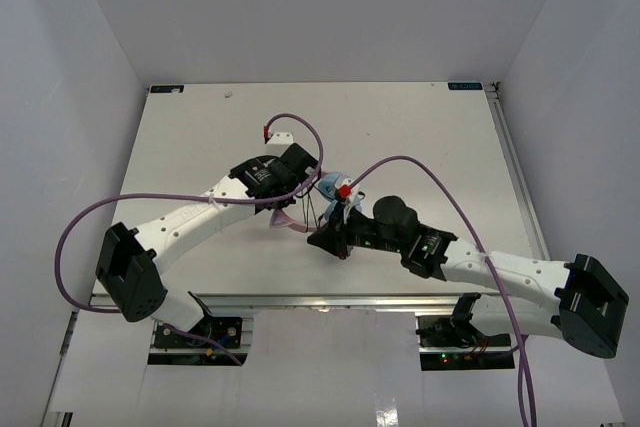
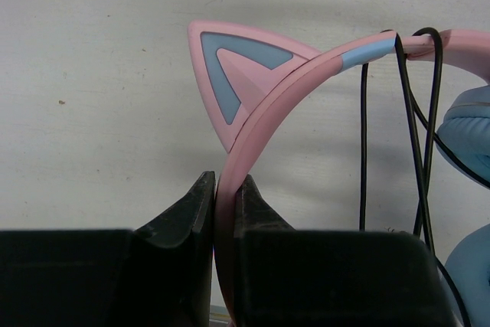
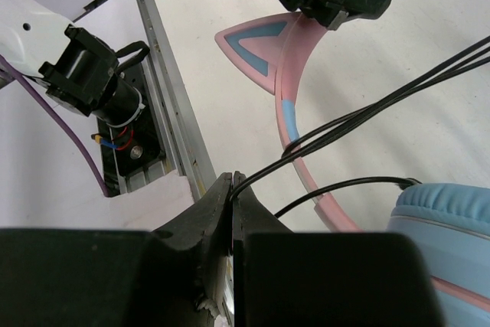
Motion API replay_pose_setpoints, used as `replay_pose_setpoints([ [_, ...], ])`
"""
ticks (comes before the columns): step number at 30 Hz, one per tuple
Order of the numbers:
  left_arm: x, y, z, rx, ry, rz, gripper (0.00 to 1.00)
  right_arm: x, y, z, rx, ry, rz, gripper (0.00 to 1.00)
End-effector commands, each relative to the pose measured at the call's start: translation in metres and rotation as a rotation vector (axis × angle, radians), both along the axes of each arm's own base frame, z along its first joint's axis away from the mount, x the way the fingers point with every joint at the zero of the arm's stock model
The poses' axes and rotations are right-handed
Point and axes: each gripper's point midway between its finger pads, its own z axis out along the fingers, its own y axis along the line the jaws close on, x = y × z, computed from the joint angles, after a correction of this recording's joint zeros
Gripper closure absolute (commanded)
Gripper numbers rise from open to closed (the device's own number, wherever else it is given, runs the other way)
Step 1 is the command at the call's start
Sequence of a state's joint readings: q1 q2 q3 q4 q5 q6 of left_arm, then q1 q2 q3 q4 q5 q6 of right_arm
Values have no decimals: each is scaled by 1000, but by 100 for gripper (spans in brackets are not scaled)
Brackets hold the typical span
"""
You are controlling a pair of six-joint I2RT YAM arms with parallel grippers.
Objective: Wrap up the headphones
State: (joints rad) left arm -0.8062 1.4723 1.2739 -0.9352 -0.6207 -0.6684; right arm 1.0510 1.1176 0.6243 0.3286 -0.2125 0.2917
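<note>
The over-ear headphones (image 1: 328, 187), with light blue round cups and a pink band, are located near the middle of the white table (image 1: 430, 127), between the ends of the two arms. The left gripper (image 2: 226, 185) is clamped on the pink headband (image 2: 264, 112): both black fingers press against the band's flat sides, just below the pink cat ear with blue inlay (image 2: 230, 74). From the jaws the band rises and arches to the right, where a light blue ear cup (image 2: 468, 135) shows at the frame edge. The thin black cord (image 2: 419, 143) is looped over the band beside its short blue segment, and several strands hang down from there next to the cup. The right gripper (image 3: 232, 183) has its fingers closed together on one strand of that cord, which leaves the fingertips and runs straight up to the right, crossing the headband. Another strand curves from near the jaws toward the top of the closer cup. Whether the headphones rest on the table cannot be determined. A purple cable (image 1: 70, 247) trails from each arm.
</note>
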Motion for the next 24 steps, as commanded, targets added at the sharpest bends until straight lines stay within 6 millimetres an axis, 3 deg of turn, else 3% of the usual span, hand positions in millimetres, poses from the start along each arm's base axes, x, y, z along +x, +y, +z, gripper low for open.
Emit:
replay_pose_setpoints([
  [1, 21, 14, 42, -102, -190, 139, 100, -28, 14, 18, 75, -49, 105, 92],
  [8, 20, 16, 51, -147, -215, 167, 100, -33, 14, -1, 35, -58, 75, 92],
  [18, 18, 16, 60, -199, -232, 183, 100, -26, 12, -11, -5, -80, 8, 92],
  [24, 17, 21, 71, -222, -264, 210, 100, -33, 16, -15, -14, -80, 36, 90],
])
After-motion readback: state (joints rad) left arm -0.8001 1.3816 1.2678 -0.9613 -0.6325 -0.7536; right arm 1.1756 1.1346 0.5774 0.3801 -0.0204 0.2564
